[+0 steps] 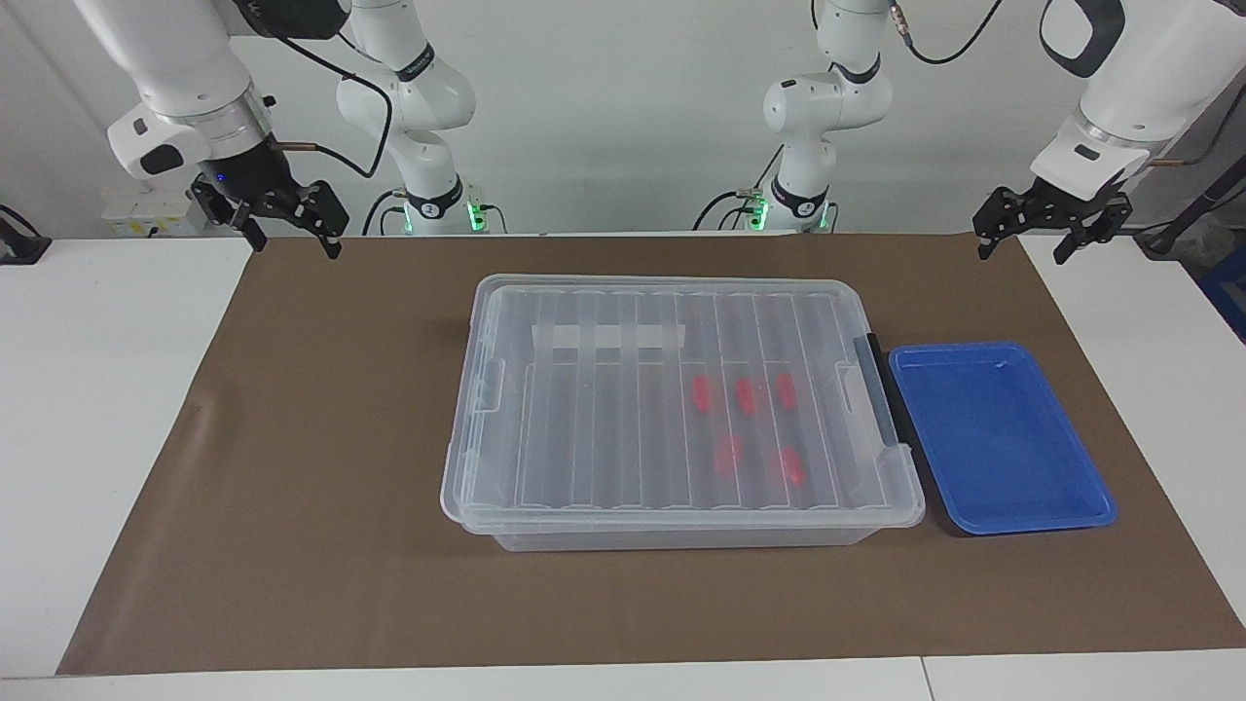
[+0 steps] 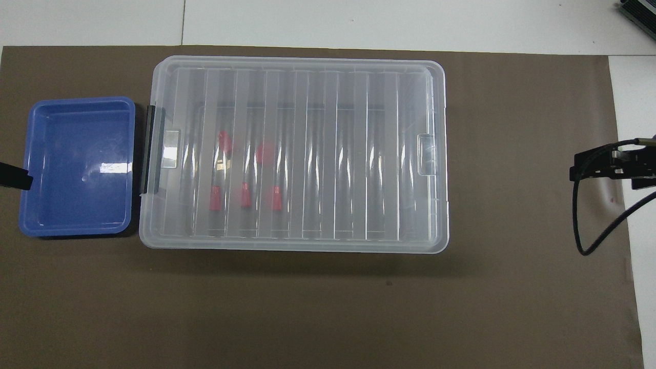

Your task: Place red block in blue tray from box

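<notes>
Lid on the box: closed, ribbed and clear, so nothing can be picked until it comes off. Five red blocks show through it, all in the half of the box toward the left arm's end of the table: three in a row nearer the robots, two farther from them. Taking the red block at the end of the row closest to the tray as the likely target; it lies flat on the box floor, and its long axis seems to run along the lid ribs, though the lid blurs it.

The blue tray is empty and sits on the brown mat, touching or just beside the box's short end with the dark grey latch.

Left gripper: jaws open, nothing held, hanging by the middle of the mat's short edge, left arm's end. Blocks and tray both lie on its side, so the left arm is the better placed.

Right gripper: jaws open, empty, by the middle of the mat's other short edge, well apart from the blocks; waiting.

Judgement: first move is unlatching and lifting the lid. Mat is bare on all sides of the box but the tray's, with room to set the lid down toward the right arm's end.
</notes>
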You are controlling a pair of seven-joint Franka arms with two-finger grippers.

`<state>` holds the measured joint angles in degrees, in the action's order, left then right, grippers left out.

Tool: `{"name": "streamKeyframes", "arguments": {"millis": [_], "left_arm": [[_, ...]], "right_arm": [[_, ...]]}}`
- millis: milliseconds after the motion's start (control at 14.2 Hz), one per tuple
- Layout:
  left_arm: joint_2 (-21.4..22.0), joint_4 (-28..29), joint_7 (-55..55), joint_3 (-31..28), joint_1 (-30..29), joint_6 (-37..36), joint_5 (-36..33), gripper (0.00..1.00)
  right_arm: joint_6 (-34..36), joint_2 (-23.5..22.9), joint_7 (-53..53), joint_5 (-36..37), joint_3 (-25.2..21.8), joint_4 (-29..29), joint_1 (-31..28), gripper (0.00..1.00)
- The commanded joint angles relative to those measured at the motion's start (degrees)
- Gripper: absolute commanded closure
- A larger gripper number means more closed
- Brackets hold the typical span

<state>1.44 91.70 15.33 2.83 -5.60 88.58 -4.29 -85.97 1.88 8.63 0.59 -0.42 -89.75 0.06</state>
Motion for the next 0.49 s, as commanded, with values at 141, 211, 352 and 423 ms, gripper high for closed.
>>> {"name": "streamKeyframes", "arguments": {"millis": [141, 211, 352, 423], "left_arm": [[1.64, 1.81, -4.34, -0.11, 0.42, 1.06, 2.01, 0.0], [1.64, 1.81, -4.34, -0.11, 0.42, 1.24, 2.01, 0.0], [1.64, 1.81, -4.34, -0.11, 0.42, 1.24, 2.09, 0.0], [1.64, 1.81, -4.34, -0.11, 0.42, 1.41, 2.44, 0.0]], "right_arm": [[-1.66, 0.23, -1.33, 0.73, 0.59, -0.51, -0.5, 0.0], [-1.92, 0.23, -1.25, 0.73, 0.59, -0.86, -0.5, 0.0], [-4.81, 0.23, -0.98, 0.73, 1.03, -2.52, -0.41, 0.0], [-6.39, 0.23, -0.81, 0.73, 1.64, -2.97, -0.41, 0.0]]}}
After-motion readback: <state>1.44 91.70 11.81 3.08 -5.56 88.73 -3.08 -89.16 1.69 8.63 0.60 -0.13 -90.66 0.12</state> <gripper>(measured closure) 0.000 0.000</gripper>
